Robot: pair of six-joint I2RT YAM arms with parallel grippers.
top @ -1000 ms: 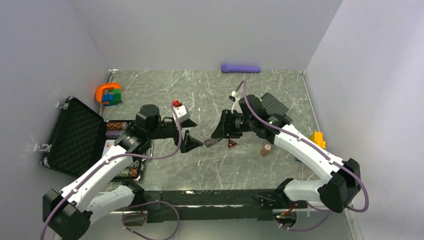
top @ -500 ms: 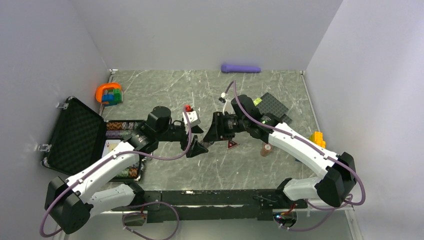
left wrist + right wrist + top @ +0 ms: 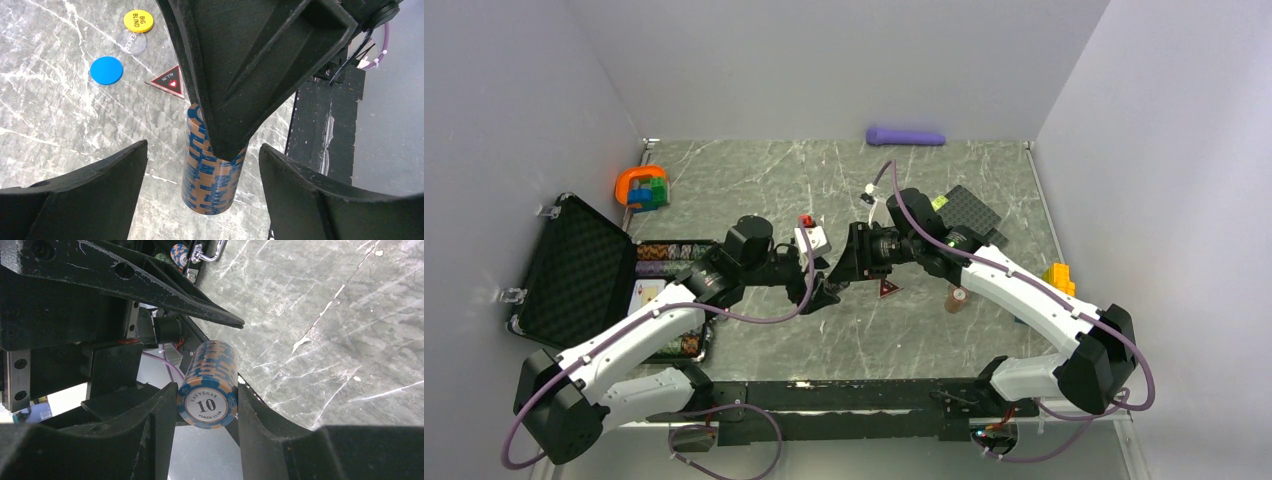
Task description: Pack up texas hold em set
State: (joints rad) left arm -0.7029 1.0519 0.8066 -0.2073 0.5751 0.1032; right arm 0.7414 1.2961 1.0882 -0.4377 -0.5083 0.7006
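So from overhead, the left gripper (image 3: 822, 291) and right gripper (image 3: 845, 272) are meeting nose to nose out over the table (image 3: 744, 180), well to the right of the open black case (image 3: 574, 272). The dark red triangle (image 3: 886, 289) is lying just past them on the side away from the case. Whatever's between the fingers is too small to make out from up there. The left wrist view is sorting that out: an orange-and-blue chip stack (image 3: 210, 180) is hanging in the air with the right gripper pinching its upper end. The left gripper's jaws are standing wide on either side of the free lower end, not touching it and holding nothing. A yellow disc (image 3: 138, 21) and a blue disc (image 3: 106, 70) are sitting loose on the table beyond. In the right wrist view, the right gripper is clamping the stack across its round sides near the end face marked 10, and one of the left gripper's fingers (image 3: 190, 302) is reaching in above it. Looks like a handoff to me. I'd want the left one centring on the bare part of the stack and squeezing squarely and firmly before the right one lets go, because side-held chips could fan out and drop. After that it's a carry over to the case.
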